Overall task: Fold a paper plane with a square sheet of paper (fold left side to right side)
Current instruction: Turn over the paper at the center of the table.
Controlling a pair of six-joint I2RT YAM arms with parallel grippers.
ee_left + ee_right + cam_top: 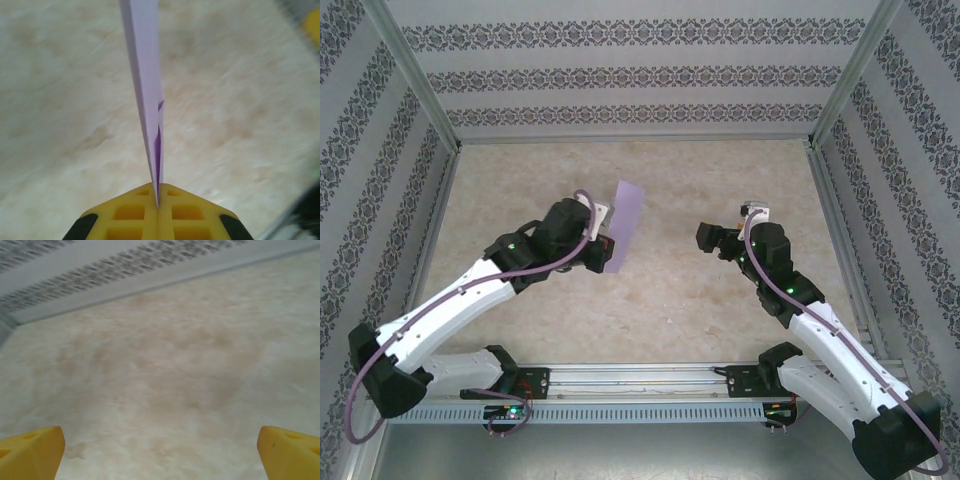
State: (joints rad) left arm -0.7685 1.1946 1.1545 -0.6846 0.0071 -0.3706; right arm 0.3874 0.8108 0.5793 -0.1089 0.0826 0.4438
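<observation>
Two arms, one folded item, one table.

Item 1: paper plane (625,225), lilac, matte, unmarked. In the top view it is a slim strip lifted off the table (670,320), lying at roughly 10 o'clock from the table's centre. It runs from its held end toward 1 o'clock, and the far end is blunt. In the left wrist view the paper plane (145,75) is seen edge-on as a narrow layered blade rising toward 12 o'clock, with a darker fold showing near its base.

Item 2: left gripper (604,246), clenched on the lower end of the plane. Its yellow fingertips (131,212) are pressed flat together with the paper pinched in the seam, as the left gripper (157,201) shows up close.

Item 3: right gripper (712,240), at 3 o'clock of the plane and well apart from it. It is released and grasping nothing. Its yellow fingertips (31,450) sit at opposite lower corners of the right wrist view, with bare table between them at the right gripper (160,455).

Item 4: table, beige with a marbled pattern, enclosed by patterned walls (620,70).
</observation>
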